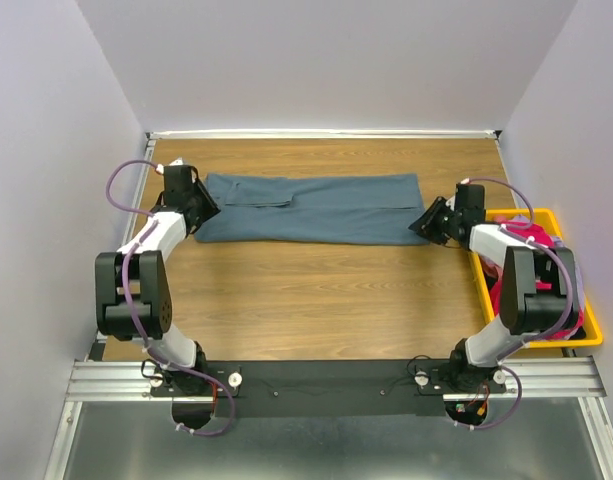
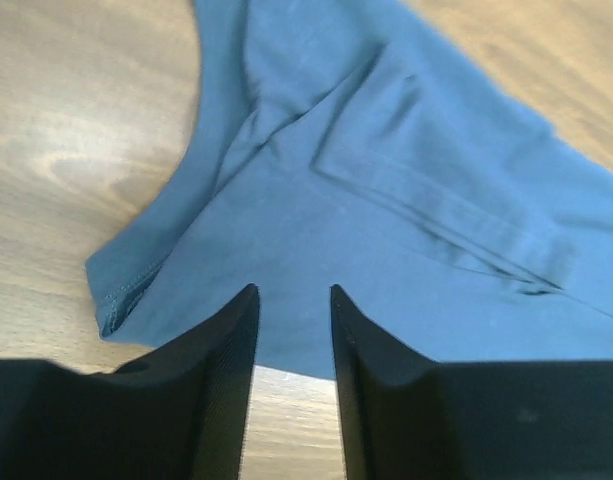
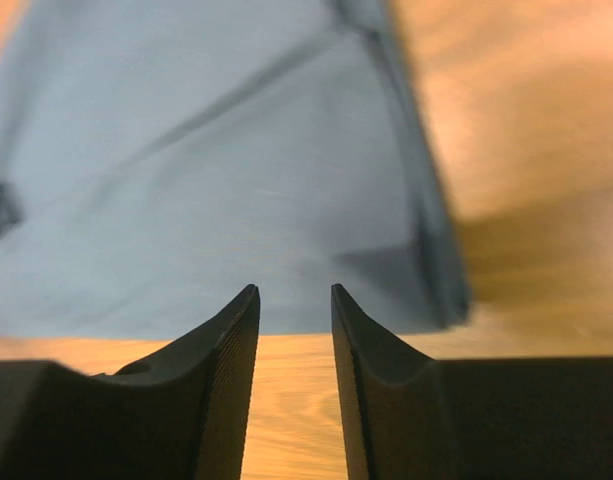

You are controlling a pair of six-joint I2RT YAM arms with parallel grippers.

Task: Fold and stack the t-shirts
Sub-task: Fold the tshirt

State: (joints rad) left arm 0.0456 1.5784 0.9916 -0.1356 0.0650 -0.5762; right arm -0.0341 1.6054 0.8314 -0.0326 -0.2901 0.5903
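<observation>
The blue-grey shirt lies as a long folded strip on the far half of the table. The left gripper is at the shirt's left end, jaws apart, holding nothing. The right gripper is at its right end, also parted and empty. A pink shirt lies in the yellow bin, right of the blue-grey shirt

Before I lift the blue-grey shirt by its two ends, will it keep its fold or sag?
Likely floppy: the blue-grey shirt lies flat in a long folded band with soft creases, so it would probably sag in the middle. It looks thin; the folded sleeve flap may fall open. On the smooth wooden table it would probably bunch if pushed.
</observation>
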